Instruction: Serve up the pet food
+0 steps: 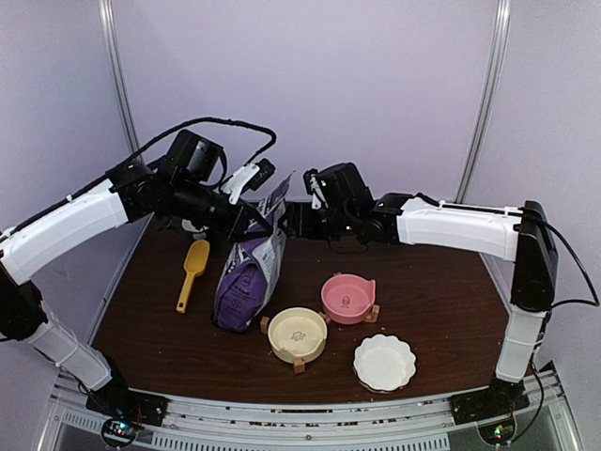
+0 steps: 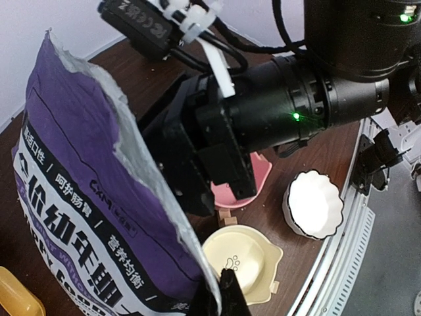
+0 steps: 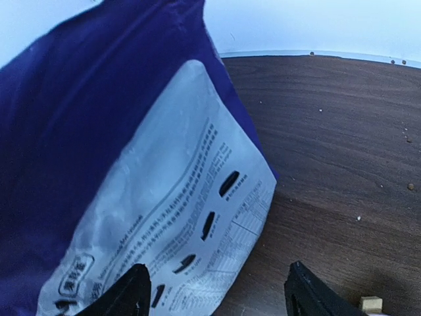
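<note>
The purple food bag (image 1: 250, 268) stands on the table with its torn top open. No kibble shows; it is hidden inside the bag. My left gripper (image 1: 255, 222) is shut on the bag's torn silver edge (image 2: 164, 217), with the gripper (image 2: 222, 299) at the bottom of the left wrist view. My right gripper (image 1: 295, 219) is open just right of the bag's top. In the right wrist view the gripper (image 3: 217, 299) faces the bag's white label (image 3: 171, 210), one fingertip (image 3: 135, 293) before the label, touching nothing.
A yellow scoop (image 1: 192, 272) lies left of the bag. A cream bowl (image 1: 298, 332), a pink bowl (image 1: 348, 297) and a white scalloped dish (image 1: 384, 362) sit in front and to the right. They also show in the left wrist view: cream bowl (image 2: 247, 263), pink bowl (image 2: 261, 172), dish (image 2: 314, 203).
</note>
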{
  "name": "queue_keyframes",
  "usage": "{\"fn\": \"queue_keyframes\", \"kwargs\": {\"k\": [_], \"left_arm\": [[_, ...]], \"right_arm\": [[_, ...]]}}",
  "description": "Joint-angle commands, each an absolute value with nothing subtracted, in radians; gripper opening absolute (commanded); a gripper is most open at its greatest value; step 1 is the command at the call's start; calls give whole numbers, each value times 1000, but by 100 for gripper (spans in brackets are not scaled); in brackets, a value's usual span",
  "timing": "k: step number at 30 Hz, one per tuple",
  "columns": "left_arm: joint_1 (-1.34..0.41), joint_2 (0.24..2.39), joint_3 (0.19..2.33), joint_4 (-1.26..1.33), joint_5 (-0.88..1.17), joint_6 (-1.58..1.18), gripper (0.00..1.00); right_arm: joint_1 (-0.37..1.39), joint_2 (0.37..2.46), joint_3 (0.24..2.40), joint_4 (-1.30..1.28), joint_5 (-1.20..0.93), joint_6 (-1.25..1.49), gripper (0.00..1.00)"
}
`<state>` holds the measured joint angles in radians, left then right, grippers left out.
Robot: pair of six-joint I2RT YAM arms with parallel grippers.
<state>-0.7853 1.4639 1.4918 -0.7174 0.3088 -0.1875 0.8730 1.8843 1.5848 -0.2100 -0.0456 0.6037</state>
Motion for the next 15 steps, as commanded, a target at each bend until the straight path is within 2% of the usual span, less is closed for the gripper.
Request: {"fn": "queue_keyframes", "kwargs": {"k": [1,5,7,15], "left_arm": [[-793,1449,1470,-474,254,-219,0],[-793,1454,1439,-444,298,-230,0],[-793,1454,1426,-436,308,-229,0],[-793,1447,1372,-383,357,-230,0]], "right_arm": [[843,1743,1501,-219,-49,645,74],[836,1629,1438,-241,-35,670,82],[836,1591,1424,-254,-29,693,83],[837,1592,1410,-146,-107,810,67]]}}
